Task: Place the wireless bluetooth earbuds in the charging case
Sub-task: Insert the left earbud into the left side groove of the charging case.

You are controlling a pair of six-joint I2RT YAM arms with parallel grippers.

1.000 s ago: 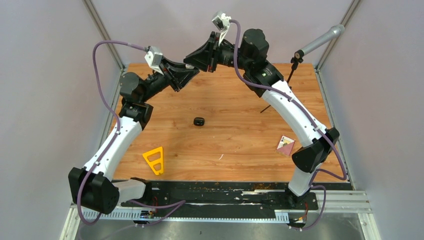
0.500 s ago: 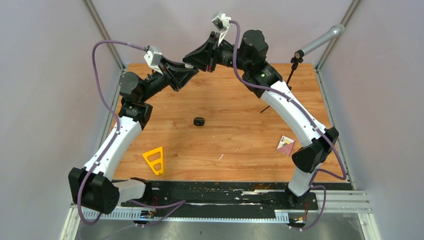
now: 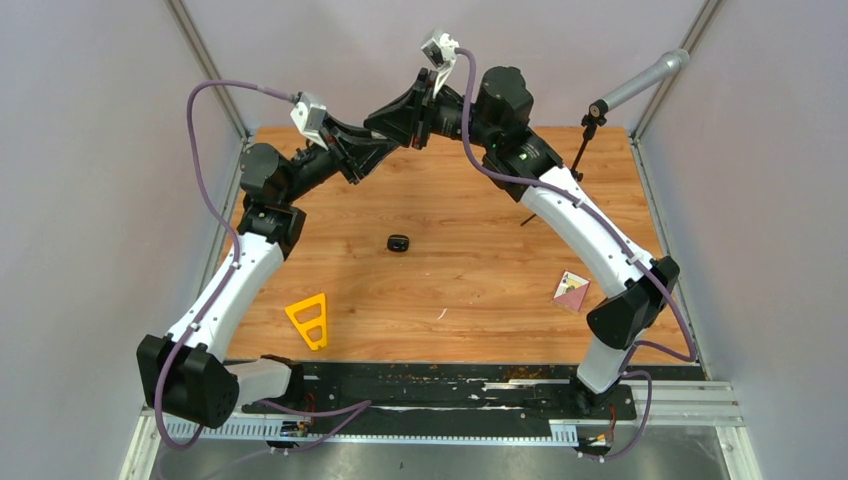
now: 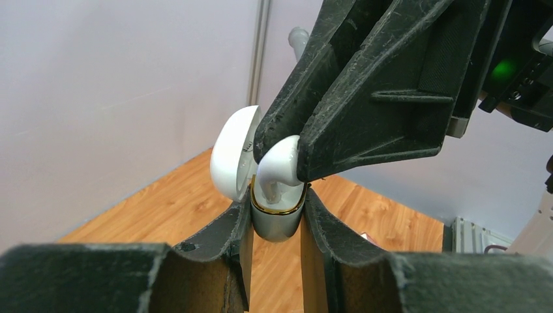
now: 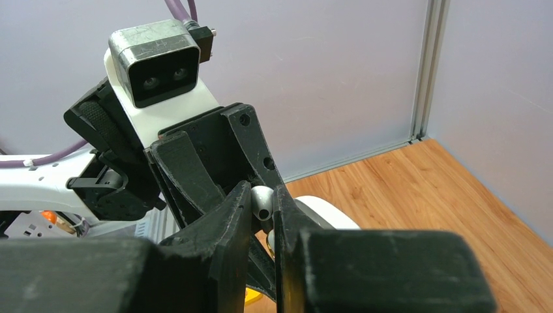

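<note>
My left gripper (image 4: 276, 225) is shut on a white charging case (image 4: 277, 225) with a gold rim, its lid (image 4: 231, 160) open to the left. My right gripper (image 5: 262, 203) is shut on a white earbud (image 5: 261, 200) and holds it down into the open case; the earbud (image 4: 279, 168) shows at the case mouth in the left wrist view. Both grippers meet high above the back of the table (image 3: 385, 125). A black case (image 3: 398, 242) lies shut on the table middle. The other earbuds are out of view.
A yellow triangular piece (image 3: 309, 320) lies at the front left. A pink and white card (image 3: 571, 291) lies at the right. A thin white sliver (image 3: 441, 313) lies near the front. A microphone on a stand (image 3: 640, 85) rises at the back right.
The right gripper has shifted slightly left toward the left gripper. The left arm has held still.
</note>
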